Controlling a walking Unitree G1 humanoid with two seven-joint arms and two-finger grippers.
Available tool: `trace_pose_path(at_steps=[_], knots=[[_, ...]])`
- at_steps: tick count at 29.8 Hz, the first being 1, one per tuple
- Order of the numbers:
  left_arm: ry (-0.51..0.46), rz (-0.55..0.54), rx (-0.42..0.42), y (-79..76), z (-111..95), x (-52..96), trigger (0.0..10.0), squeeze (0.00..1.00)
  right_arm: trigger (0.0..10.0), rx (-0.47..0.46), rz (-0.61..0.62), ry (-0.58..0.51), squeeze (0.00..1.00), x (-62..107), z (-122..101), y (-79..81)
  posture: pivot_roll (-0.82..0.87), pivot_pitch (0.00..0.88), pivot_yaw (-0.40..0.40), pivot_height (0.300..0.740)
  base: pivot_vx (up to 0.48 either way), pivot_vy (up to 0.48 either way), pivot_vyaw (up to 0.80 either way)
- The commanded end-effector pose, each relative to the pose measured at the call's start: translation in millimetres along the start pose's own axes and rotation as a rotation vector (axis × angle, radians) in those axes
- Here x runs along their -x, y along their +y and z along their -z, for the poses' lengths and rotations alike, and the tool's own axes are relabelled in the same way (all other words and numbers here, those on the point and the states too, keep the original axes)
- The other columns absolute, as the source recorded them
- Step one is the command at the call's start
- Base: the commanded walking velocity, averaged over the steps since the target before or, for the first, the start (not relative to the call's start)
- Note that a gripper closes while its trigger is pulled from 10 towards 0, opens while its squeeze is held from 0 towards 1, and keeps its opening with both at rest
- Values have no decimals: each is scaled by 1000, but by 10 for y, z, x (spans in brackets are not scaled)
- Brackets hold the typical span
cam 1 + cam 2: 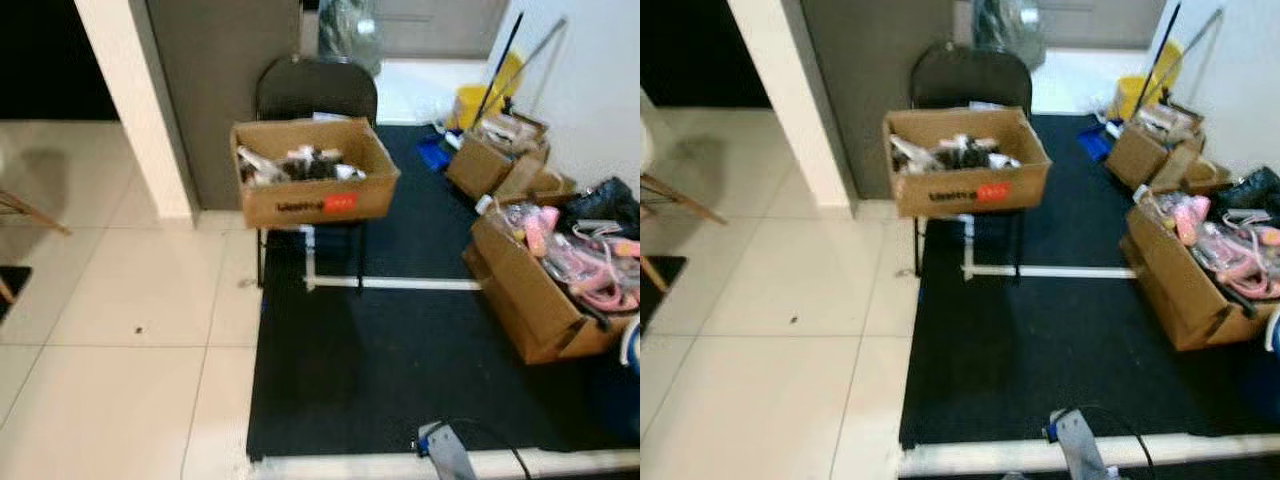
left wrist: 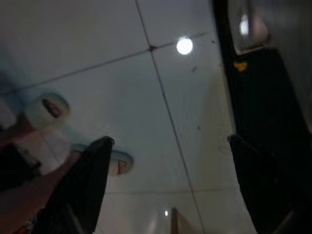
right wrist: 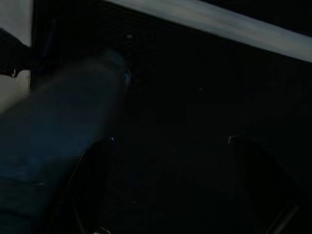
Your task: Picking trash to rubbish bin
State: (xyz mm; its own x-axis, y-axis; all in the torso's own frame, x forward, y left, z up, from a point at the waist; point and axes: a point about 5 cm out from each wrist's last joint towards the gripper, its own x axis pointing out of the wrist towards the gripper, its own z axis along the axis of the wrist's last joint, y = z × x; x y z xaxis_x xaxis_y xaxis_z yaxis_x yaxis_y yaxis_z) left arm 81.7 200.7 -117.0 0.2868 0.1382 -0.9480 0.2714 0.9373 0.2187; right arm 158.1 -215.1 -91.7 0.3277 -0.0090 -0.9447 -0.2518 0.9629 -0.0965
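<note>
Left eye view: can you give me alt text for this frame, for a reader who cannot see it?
An open cardboard box full of mixed items sits on a dark chair at the edge of a black mat, with pale floor tiles to the robot's left. To its right, more open boxes hold pink items, and a yellow bucket stands by the wall.

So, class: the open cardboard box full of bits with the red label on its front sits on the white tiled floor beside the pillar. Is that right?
Not quite. The open cardboard box with the red label does hold mixed bits, but it rests on the seat of a black chair standing at the edge of the black mat, not on the tiled floor. The left eye view shows the chair legs beneath it.
</note>
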Motion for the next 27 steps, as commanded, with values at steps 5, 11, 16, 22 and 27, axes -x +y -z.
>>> trace_pose_path(at_steps=[5, 11, 16, 22, 27], knots=[[-18, 25, 10, -103, -24, 3, 10000, 0, 10000, 19, 31, 41, 0, 12, 102, -68, 70, 49, -21, 740, -393, 0, -628], [-16, 30, 11, -128, -17, 5, 10000, 0, 10000, 28, 36, 47, 0, 17, 120, -90, 68, 50, -25, 740, -391, 0, -751], [-21, 31, 11, -132, -31, 5, 10000, 0, 10000, 40, 39, 57, 0, 20, 152, -98, 67, 55, -25, 740, -388, 0, -750], [-23, 29, 8, -127, -37, 4, 10000, 0, 10000, 47, 42, 63, 0, 22, 176, -103, 64, 59, -28, 740, -387, 0, -750], [-26, 28, 18, -127, -37, 4, 10000, 0, 10000, 54, 45, 69, 0, 23, 194, -107, 59, 59, -29, 740, -134, 0, -750]])
